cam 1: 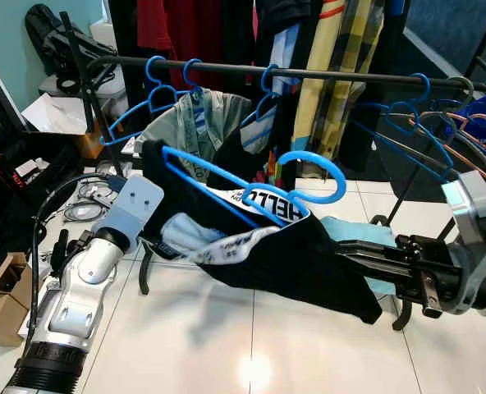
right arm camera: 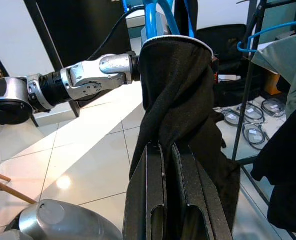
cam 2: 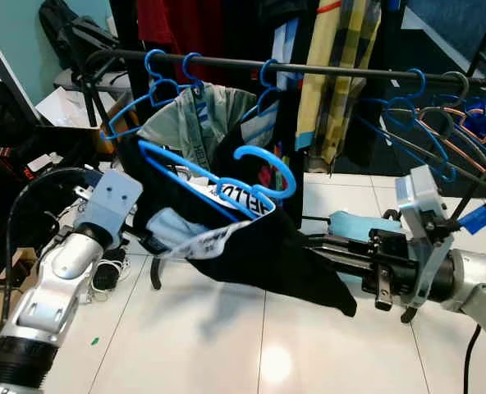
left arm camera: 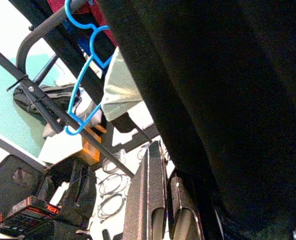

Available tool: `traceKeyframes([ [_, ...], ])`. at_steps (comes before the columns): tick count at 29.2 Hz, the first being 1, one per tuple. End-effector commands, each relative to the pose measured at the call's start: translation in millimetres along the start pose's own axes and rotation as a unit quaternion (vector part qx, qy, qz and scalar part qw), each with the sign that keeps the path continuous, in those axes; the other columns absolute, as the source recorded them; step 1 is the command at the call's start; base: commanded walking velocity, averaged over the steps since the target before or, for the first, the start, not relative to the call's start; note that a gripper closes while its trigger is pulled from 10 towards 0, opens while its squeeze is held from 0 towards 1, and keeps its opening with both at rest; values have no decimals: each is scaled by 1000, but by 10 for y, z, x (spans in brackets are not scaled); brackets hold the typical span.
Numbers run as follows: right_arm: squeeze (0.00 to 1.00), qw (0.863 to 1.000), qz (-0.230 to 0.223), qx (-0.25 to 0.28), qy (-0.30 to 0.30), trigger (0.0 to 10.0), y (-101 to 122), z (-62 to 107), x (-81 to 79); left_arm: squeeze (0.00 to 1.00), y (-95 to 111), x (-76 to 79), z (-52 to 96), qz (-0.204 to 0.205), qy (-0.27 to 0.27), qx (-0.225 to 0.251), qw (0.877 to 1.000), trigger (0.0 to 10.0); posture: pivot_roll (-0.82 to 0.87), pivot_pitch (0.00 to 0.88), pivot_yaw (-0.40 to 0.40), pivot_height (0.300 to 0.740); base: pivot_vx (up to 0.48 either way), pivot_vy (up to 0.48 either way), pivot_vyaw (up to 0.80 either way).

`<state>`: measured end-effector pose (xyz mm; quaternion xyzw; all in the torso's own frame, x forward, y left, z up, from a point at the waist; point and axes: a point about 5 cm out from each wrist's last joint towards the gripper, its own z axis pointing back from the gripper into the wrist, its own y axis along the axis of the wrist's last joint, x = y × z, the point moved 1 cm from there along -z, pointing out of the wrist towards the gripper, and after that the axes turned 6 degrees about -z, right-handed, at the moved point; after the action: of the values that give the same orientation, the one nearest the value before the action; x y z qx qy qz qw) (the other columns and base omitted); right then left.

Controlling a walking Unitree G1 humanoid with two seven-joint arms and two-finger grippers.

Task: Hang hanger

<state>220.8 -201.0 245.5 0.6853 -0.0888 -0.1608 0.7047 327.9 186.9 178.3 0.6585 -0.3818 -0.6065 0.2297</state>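
Bright overhead light, glare spot on floor tiles (cam 1: 255, 369); L wrist cam backlit, dark.

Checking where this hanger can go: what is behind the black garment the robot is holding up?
Behind the black garment runs the clothes rail, carrying blue hangers and a grey-green garment. The floor and rail base directly behind the cloth are covered.

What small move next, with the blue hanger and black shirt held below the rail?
Probably raise both arms. The blue plastic hanger with the black shirt sits tilted below the dark metal rail, its hook unhooked. The left pincer and right pincer grip the shirt.
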Motion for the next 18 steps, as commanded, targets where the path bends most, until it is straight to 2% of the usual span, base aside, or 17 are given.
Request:
traceKeyframes([
  [1, 0, 1000, 8, -3, 8, 0, 10, -17, -40, 0, -74, 27, 31, -8, -10, -14, 1000, 6275, -68, 84, 60, 740, 0, 0, 0],
  [2, 0, 999, -1, -34, 2, 0, -70, -14, -33, 0, -75, 28, 31, -9, -10, -15, 1000, 6314, -68, 84, 60, 740, 0, 0, 0],
  [5, 0, 998, -13, -58, 2, 0, -149, 0, -46, 0, -77, 32, 35, -8, -11, -15, 1000, 6314, -67, 87, 58, 740, 0, 0, 0],
  [10, 0, 999, -14, -48, 3, 0, -123, 4, -52, 0, -86, 40, 42, -8, -12, -17, 1000, 6549, -68, 90, 60, 740, 0, 0, 0],
  [11, 0, 999, -13, -44, 4, 0, -104, 3, -54, 0, -91, 51, 47, 8, -16, -16, 1000, 7294, -68, 90, 58, 740, 0, 0, 0],
  [12, 0, 999, -13, -45, 4, 0, -105, 3, -54, 1000, -89, 42, 48, 19, -14, -15, 1000, 10000, -68, 90, 58, 740, 0, 0, 0],
  [17, 0, 999, -14, -47, 5, 0, -111, 3, -54, 1000, -87, -1, 44, 40, -4, -13, 999, 10000, -69, 89, 58, 740, 0, 0, 0],
  [18, 0, 999, -15, -52, 5, 0, -123, 4, -55, 1000, -95, -50, 38, 55, 7, -15, 998, 10000, -70, 90, 58, 740, 0, 0, 0],
])
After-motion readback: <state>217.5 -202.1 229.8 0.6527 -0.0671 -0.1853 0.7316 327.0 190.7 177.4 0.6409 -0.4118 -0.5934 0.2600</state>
